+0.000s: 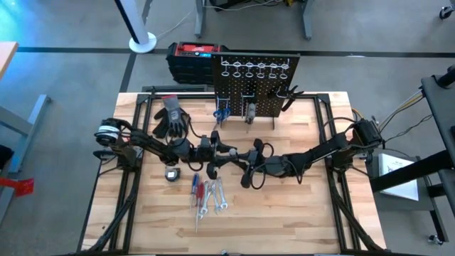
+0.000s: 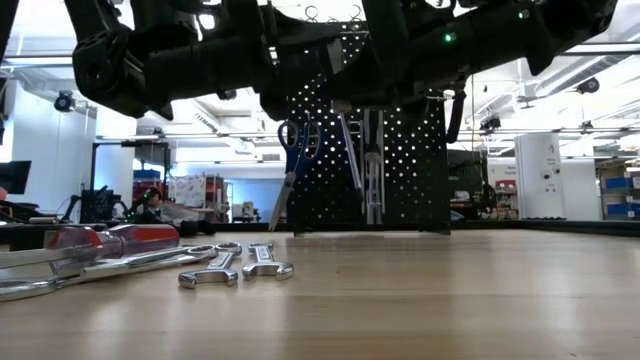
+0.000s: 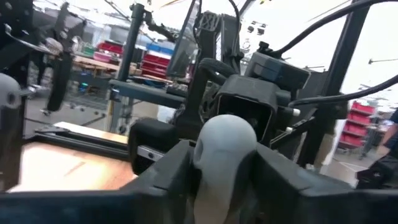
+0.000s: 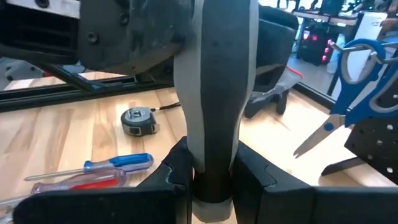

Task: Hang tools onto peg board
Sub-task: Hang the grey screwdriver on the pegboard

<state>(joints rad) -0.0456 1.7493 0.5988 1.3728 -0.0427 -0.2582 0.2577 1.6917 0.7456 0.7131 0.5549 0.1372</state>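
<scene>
A tool with a black and grey handle is held upright above the table's middle between both grippers. My left gripper and my right gripper face each other, each shut on it. The black peg board stands at the far edge. Blue-handled scissors, also in the low view, hang on it, as do dark pliers. Screwdrivers and wrenches lie flat on the table in front of the grippers. The low view shows the wrenches and the red screwdriver. My left gripper pinches the tool's rounded grey end between its two fingers, level, from the table's left. The tool is clear of the table. My right gripper pinches the handle near its other end between its two fingers, level, from the table's right. The handle runs on upward from the fingers to my left gripper. A grey tip sticks out below the fingers.
Grey-black gloves lie at the far left of the table, and a tape measure lies left of centre. A red-topped black box stands behind the peg board. Black frame rails run along both sides of the table.
</scene>
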